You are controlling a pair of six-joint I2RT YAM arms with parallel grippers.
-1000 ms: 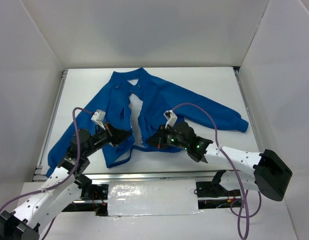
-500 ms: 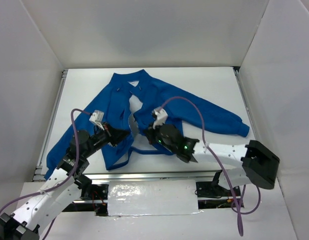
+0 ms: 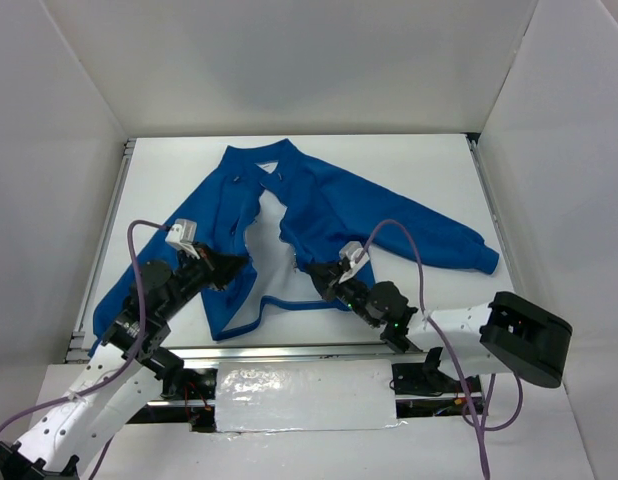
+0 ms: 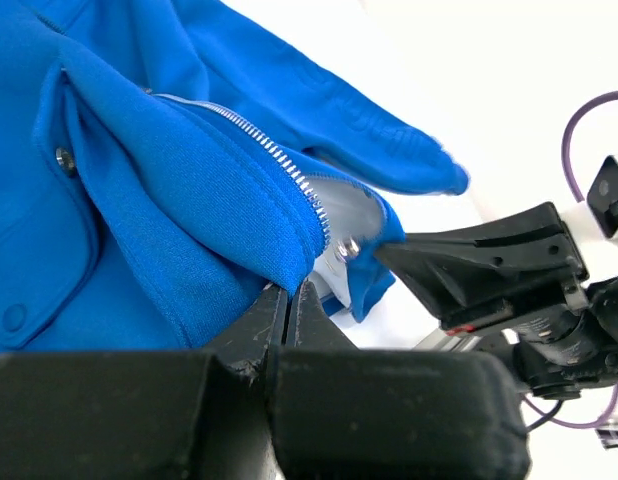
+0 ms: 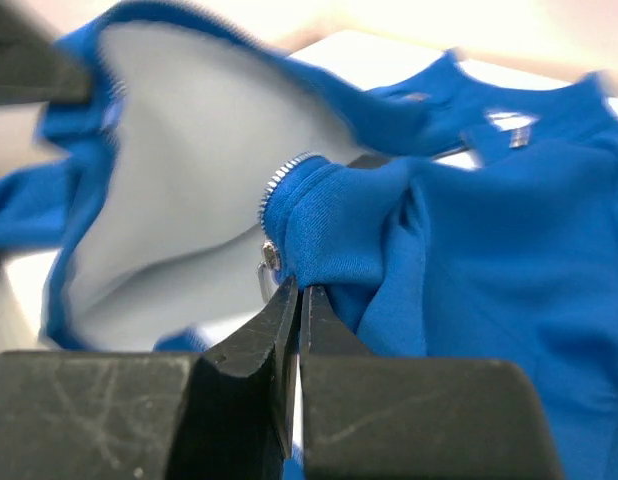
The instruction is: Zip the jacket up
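Note:
The royal-blue jacket (image 3: 334,205) lies on the white table (image 3: 419,165), collar far, front open, white lining (image 3: 274,265) showing. My left gripper (image 3: 239,266) is shut on the left front panel's lower edge; in the left wrist view (image 4: 290,290) the fabric sits between the tips, with the silver zipper teeth (image 4: 274,160) and the slider (image 4: 347,247) just beyond. My right gripper (image 3: 315,271) is shut on the right front panel's lower corner; in the right wrist view (image 5: 299,292) the zipper end and a metal pull (image 5: 269,262) lie just left of the tips.
White walls enclose the table on three sides. Metal rails (image 3: 104,240) run along its left and right edges. A silvery taped strip (image 3: 304,398) covers the near edge between the arm bases. Purple cables (image 3: 404,235) loop over both arms above the jacket.
My right gripper has moved slightly away from the near edge and to the right with the panel's corner. The front gap is now wider, showing more white lining. My left gripper shifted slightly left.

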